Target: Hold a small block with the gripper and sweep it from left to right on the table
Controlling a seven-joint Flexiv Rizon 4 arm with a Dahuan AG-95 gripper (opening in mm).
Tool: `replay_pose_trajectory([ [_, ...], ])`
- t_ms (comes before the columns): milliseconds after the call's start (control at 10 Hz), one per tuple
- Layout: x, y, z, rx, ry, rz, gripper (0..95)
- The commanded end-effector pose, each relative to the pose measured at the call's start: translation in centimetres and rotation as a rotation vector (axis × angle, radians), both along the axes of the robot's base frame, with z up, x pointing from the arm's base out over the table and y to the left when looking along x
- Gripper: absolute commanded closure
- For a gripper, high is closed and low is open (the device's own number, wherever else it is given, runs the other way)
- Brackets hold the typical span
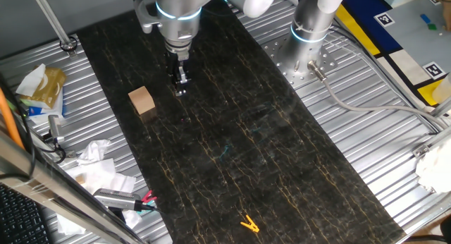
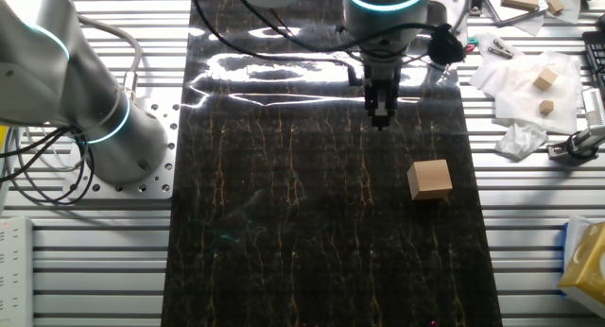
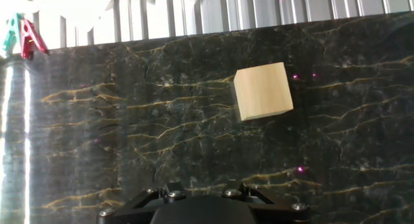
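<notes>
A small wooden cube [image 1: 142, 100] is seen resting alone on the black, gold-veined surface [image 1: 268, 152], near its edge and well apart from the tool [image 1: 181, 88]. The cube is light tan, with plain, unmarked faces, crisp edges and a faint grain; in the hand view [image 3: 262, 90] it is shown slightly rotated against the veins of the surface, toward 2 to 3 o'clock of the frame's centre.

The tool, a small black two-finger unit on a silver-grey arm ringed with blue light [image 1: 177, 13], is held upright above the surface with its tips pointed down. Nothing is gripped between the fingers, which appear drawn close together, though it cannot be told for certain whether they are fully closed. From the tool, the cube is placed at about 8 o'clock in one fixed view and at about 4 o'clock in the other [image 2: 430, 180].

A tiny yellow clip [image 1: 249, 223] is seen lying on the surface far from the cube. Ribbed metal sheets [image 1: 366, 138] are shown flanking the surface, with crumpled white paper [image 1: 99, 163] on one of them and the base of a second arm [image 1: 304, 57] mounted on the other.
</notes>
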State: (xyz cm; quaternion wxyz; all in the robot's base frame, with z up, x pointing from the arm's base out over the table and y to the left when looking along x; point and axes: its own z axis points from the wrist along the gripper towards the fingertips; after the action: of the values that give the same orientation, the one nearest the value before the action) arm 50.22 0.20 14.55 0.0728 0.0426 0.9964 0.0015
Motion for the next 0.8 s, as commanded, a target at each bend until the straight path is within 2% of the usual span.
replay_pose_trajectory([
  [100, 0.5, -0.4, 0.1, -0.002, 0.002, 0.010, 57.0],
  [800, 2.4, -2.3, -0.4, -0.010, 0.006, 0.044, 57.0],
])
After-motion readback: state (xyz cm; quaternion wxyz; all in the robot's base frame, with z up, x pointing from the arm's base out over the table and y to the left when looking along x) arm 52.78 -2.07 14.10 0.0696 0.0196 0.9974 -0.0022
